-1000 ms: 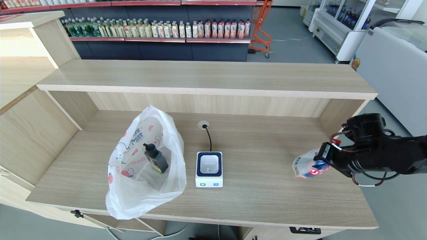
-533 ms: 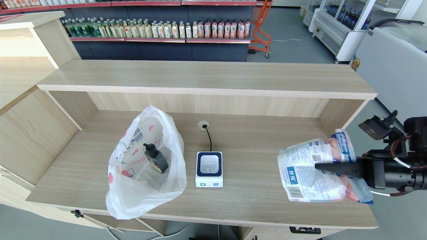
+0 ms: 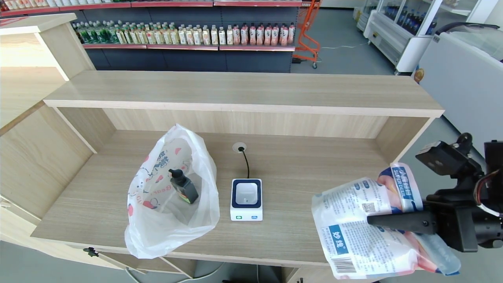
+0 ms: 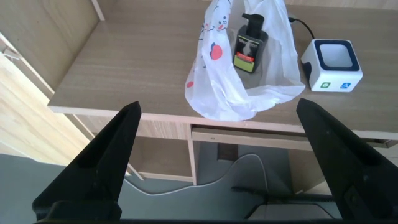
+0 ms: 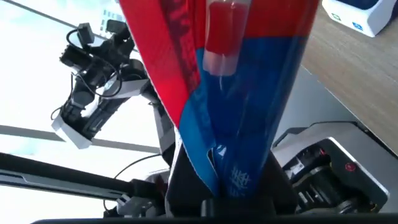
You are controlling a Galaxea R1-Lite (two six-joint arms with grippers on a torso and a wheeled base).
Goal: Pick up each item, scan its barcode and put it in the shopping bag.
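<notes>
I'm holding white-and-blue printed plastic pouch (image 3: 353, 239) w/ R gripper (image 3: 377, 220), clamped tight.
L gripper (image 4: 219, 109) is hanging w/ fingers wide apart, off light wooden counter's (image 4: 137, 68) near edge.

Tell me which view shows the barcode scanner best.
Head view: the barcode scanner sits whole and unobstructed, window facing up. Left wrist view shows it whole but at a slant; right wrist view catches just a corner.
</notes>
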